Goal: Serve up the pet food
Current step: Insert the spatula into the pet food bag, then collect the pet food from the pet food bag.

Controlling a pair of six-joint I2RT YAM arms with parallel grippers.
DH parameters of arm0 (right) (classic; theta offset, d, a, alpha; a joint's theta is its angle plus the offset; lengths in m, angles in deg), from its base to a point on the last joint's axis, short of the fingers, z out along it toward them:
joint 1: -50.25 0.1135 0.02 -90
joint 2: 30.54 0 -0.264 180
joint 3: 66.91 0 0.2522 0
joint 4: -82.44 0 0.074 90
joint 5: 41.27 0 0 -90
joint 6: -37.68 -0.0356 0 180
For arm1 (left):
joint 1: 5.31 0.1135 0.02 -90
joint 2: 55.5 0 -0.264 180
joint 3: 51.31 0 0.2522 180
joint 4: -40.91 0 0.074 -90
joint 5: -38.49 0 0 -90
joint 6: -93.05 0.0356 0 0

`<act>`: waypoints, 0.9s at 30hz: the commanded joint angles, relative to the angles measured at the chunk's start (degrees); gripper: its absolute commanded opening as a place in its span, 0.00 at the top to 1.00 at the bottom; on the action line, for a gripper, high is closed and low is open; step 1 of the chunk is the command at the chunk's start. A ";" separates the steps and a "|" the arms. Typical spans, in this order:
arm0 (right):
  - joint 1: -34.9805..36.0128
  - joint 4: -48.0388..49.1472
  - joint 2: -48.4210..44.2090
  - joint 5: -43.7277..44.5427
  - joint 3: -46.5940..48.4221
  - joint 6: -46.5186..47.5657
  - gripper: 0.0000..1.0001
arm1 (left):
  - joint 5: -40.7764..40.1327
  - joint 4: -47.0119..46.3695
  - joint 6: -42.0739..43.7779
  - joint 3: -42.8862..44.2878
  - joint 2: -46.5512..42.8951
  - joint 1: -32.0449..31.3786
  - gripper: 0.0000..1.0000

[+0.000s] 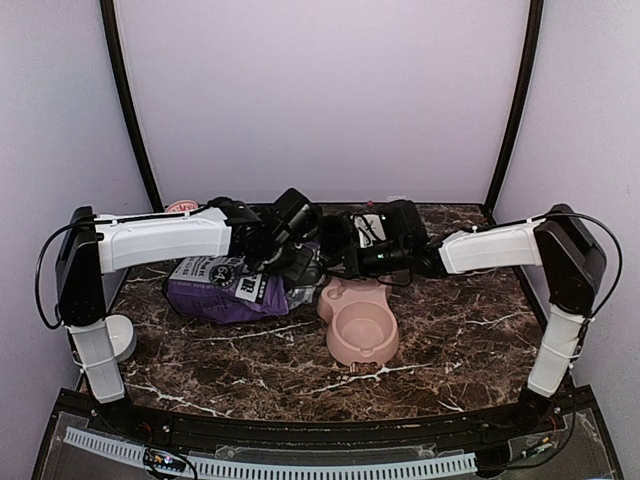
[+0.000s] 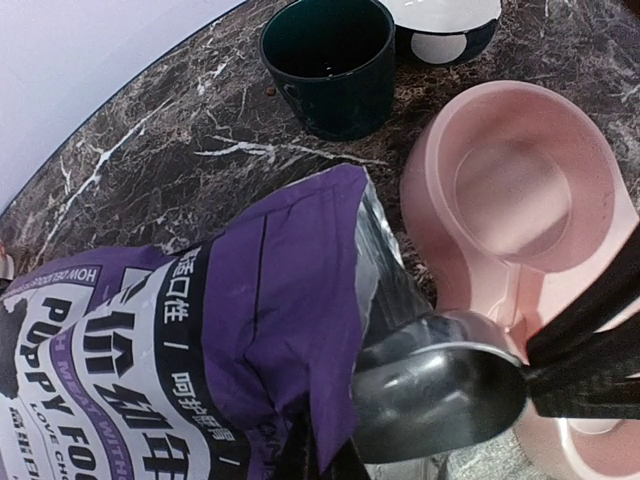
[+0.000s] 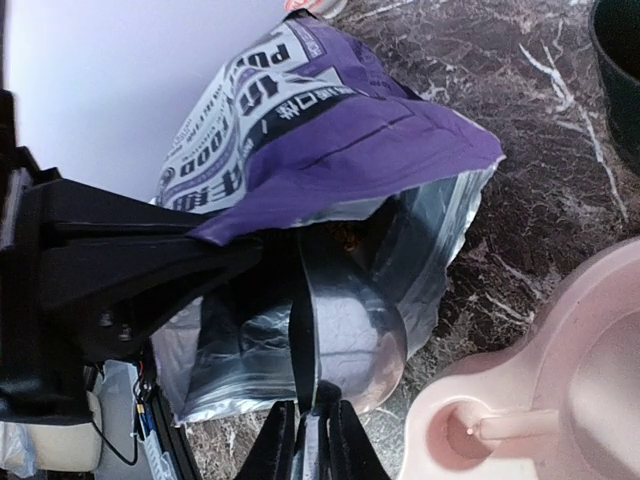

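Purple bag lies on its side on the bench, its upper lip pinched up by the clenched left tool, and the pet food shows only as a few brown pellets deep in the foil mouth, where the metal scoop gripped by the right tool sits. Drawn out tilted or snagging the limp foil, the scoop would likely spill pellets short of the pink double bowl; a slipping pinch would drop the mouth shut.
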 commanded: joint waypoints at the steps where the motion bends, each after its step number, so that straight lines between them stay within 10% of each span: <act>1: 1.40 2.81 4.62 0.51 4.28 0.88 1.00 | 4.16 -4.80 -4.10 -4.65 -6.94 2.86 1.00; 27: 7.91 -7.41 25.46 15.16 25.11 9.00 1.00 | 8.04 -7.26 0.49 -7.75 -10.54 9.35 1.00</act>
